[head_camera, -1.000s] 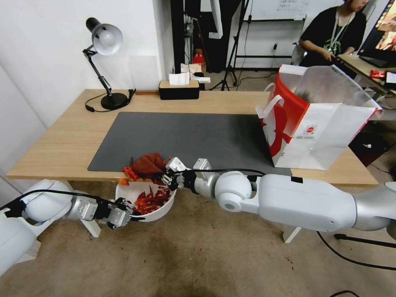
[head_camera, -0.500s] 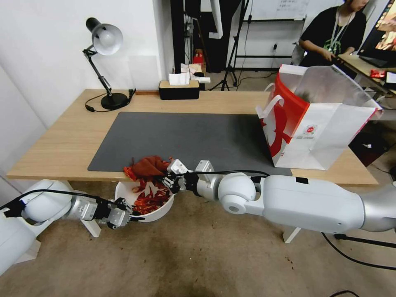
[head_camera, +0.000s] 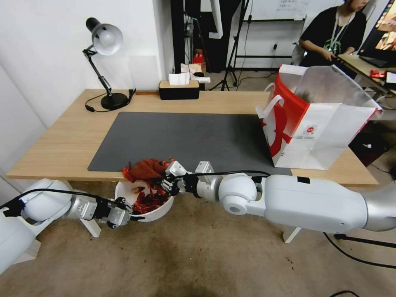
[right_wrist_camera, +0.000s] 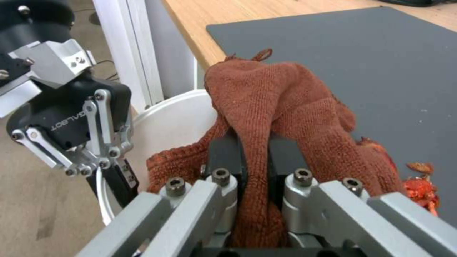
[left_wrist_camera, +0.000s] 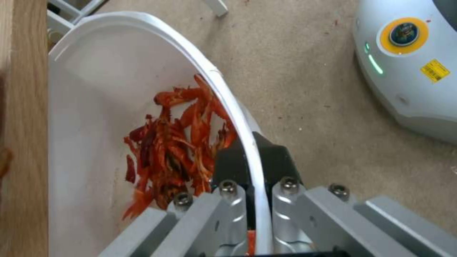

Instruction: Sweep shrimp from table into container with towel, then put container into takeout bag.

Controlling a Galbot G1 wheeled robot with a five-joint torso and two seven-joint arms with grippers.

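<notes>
Left gripper (head_camera: 131,215) pinches the container (head_camera: 163,209) rim under the table (head_camera: 57,144) edge; right gripper (head_camera: 165,180) clamps the towel (head_camera: 145,168). Stray shrimp (right_wrist_camera: 419,187) could miss, falling floorward.

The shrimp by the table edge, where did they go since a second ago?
Most of the shrimp dropped into the container; a few remain by the towel. The right tool, still clamping the towel, slid slightly along the table edge. The left tool kept gripping the container rim below. The takeout bag stayed put.
</notes>
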